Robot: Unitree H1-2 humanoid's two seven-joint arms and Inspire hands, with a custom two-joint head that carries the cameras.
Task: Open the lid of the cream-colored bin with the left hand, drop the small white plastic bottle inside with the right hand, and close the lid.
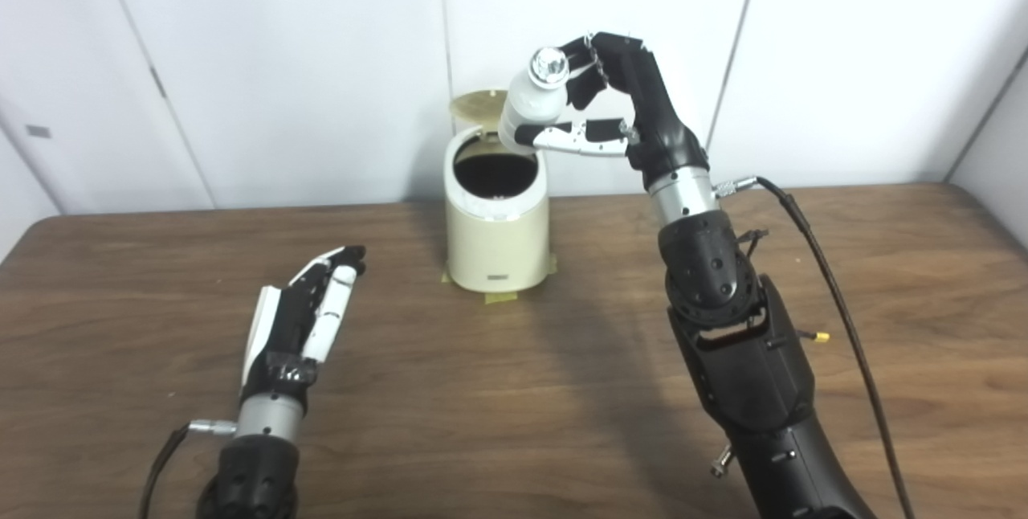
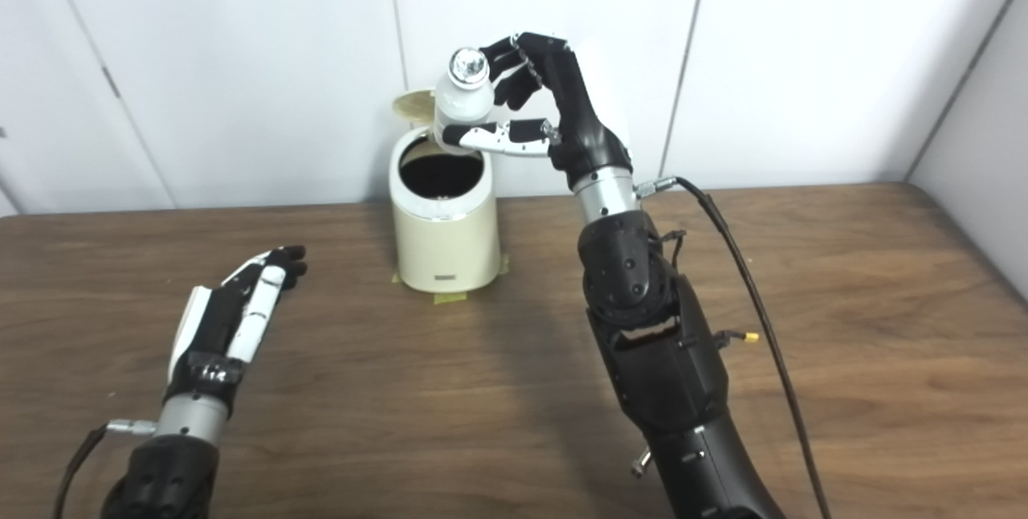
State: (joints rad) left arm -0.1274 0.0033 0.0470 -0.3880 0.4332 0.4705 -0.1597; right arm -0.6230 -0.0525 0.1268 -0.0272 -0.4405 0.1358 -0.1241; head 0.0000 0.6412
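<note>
Above the open mouth of the cream-colored bin (image 1: 496, 234), the right hand (image 1: 614, 97) grasps the small white plastic bottle (image 1: 530, 105), with the fingers curled behind its upper part and the thumb reaching across under its lower body. The bottle is tilted, its shiny silver cap (image 1: 549, 67) turned toward the cameras, and its base hangs over the right part of the bin's rim (whether it touches the rim cannot be told). The bin's lid (image 1: 479, 105) stands raised behind the opening, hinged at the back, and the inside looks dark. The bin sits near the far edge of the wooden counter (image 1: 514, 390), with bits of yellowish tape (image 1: 502, 296) at its foot. Well apart to the left, the left hand (image 1: 301, 322) lies low over the counter, released, its fingers stretched out together and holding nothing. A black cable (image 1: 835, 302) trails along the right arm.
</note>
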